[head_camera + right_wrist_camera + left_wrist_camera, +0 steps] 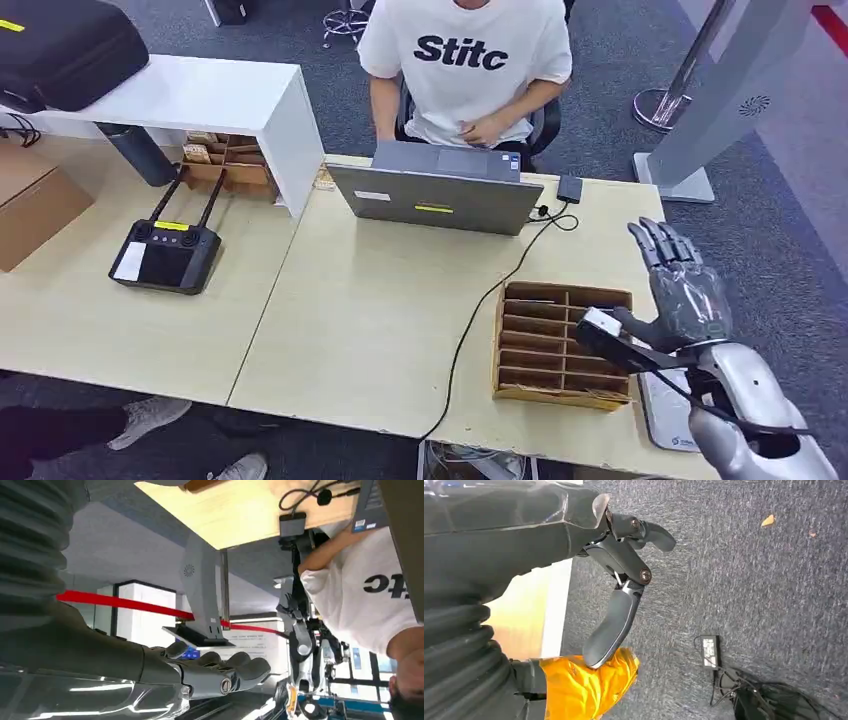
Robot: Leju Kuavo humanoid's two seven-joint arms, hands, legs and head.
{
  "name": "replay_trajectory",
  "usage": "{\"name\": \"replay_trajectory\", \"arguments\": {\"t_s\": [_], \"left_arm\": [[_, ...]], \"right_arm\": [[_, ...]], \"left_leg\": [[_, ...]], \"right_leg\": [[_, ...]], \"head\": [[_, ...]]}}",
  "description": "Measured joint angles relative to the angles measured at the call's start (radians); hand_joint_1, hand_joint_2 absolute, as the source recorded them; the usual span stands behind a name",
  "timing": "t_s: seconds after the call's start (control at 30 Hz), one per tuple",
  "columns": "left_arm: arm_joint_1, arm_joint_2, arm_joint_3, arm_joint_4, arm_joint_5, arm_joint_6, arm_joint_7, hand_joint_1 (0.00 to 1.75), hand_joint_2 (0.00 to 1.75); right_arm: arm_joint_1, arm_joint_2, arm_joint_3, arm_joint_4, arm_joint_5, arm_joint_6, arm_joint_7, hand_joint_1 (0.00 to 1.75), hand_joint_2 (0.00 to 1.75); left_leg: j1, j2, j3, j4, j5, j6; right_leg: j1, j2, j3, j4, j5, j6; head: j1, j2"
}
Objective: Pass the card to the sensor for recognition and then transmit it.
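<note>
Your right hand (pixel 680 290) hovers released, fingers apart, over the table's right end beside the slotted box (pixel 560 345); I cannot spot the card, so nothing looks done. Your left hand (pixel 624 580) hangs empty, fingers apart, above carpet. The right wrist view shows the fingers (pixel 235 667) extended, holding nothing.

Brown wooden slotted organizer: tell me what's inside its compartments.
The brown wooden slotted organizer shows bare slots with nothing visible in them. The right hand and its black wrist camera cover the near-right slots, so those cannot be checked.

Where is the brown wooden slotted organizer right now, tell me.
In the head view, the brown wooden slotted organizer sits on the light wooden table near its front right edge, directly left of the robot's right hand and beside a black cable.
</note>
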Motion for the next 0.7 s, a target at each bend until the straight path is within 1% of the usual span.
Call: {"name": "replay_trajectory", "arguments": {"t_s": [0.33,0.67,0.7], "left_arm": [[0.022,0.0,-0.03,-0.034,-0.005,-0.013,0.009,0.0,1.75],[0.022,0.0,-0.031,-0.034,-0.011,-0.018,0.007,0.0,1.75],[0.022,0.0,-0.031,-0.034,-0.011,-0.018,0.007,0.0,1.75]], "right_arm": [[0.007,-0.005,0.003,0.057,0.006,0.033,0.002,0.0,1.75],[0.005,-0.002,0.026,0.106,0.012,0.037,0.002,0.02,1.75],[0.005,-0.002,0.027,0.109,0.012,0.037,0.002,1.55,1.75]], "left_leg": [[0.0,0.0,-0.001,0.0,0.0,0.0],[0.0,0.0,-0.001,0.0,0.0,0.0],[0.0,0.0,-0.001,0.0,0.0,0.0]], "right_leg": [[0.0,0.0,0.0,0.0,0.0,0.0],[0.0,0.0,0.0,0.0,0.0,0.0],[0.0,0.0,0.0,0.0,0.0,0.0]], "head": [[0.0,0.0],[0.0,0.0],[0.0,0.0]]}}
